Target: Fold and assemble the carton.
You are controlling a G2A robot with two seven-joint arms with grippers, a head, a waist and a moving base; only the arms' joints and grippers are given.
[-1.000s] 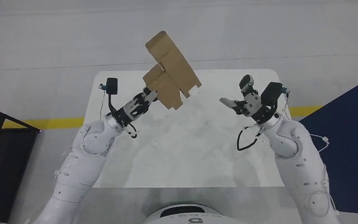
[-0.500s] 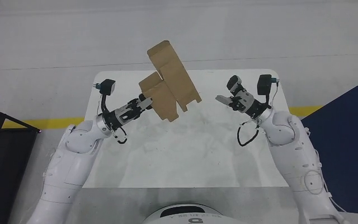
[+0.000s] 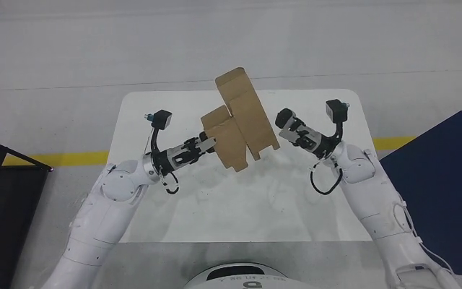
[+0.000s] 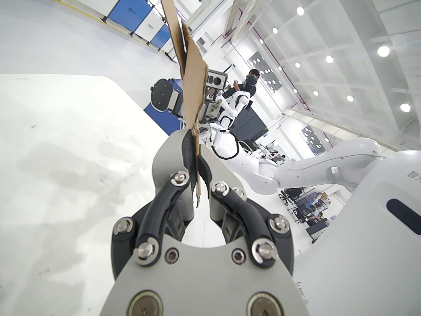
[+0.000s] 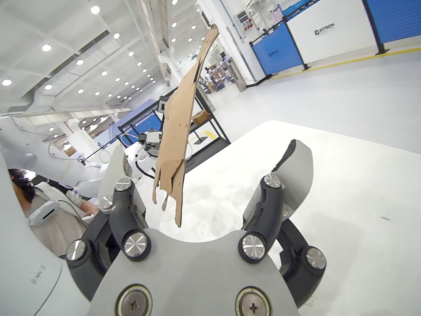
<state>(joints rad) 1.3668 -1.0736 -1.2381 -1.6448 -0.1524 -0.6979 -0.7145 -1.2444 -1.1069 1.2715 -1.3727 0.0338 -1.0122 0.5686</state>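
**Desk:** Where was the carton when we took this?

**Field:** The carton [image 3: 242, 119] hung in the air above the middle of the white table [image 3: 303, 209]. It was a flat brown blank with its flaps unfolded, held roughly level and touching nothing below it.

**Desk:** Who held it?

**Field:** The left gripper [image 4: 194, 152], whose fingers we saw pinched tight on the blank's left edge. The right gripper [image 5: 205, 156] sat just beside the opposite edge with its fingers spread wide. The cardboard's lower corner hung in front of the gap, and we could not tell whether it touched either finger.

**Desk:** What stage did we call it?

**Field:** Early, in our judgement. Nothing was squared up or tucked. We read it as the step of bringing a second grip to the blank so it could be opened out.

**Desk:** And the next move?

**Field:** We reckoned the right fingers had to close squarely on the free edge without twisting the thin board, with the left pinch firm. Then the two would work the panels apart along the creases. A slip at the one pinched edge looked to us the chief risk
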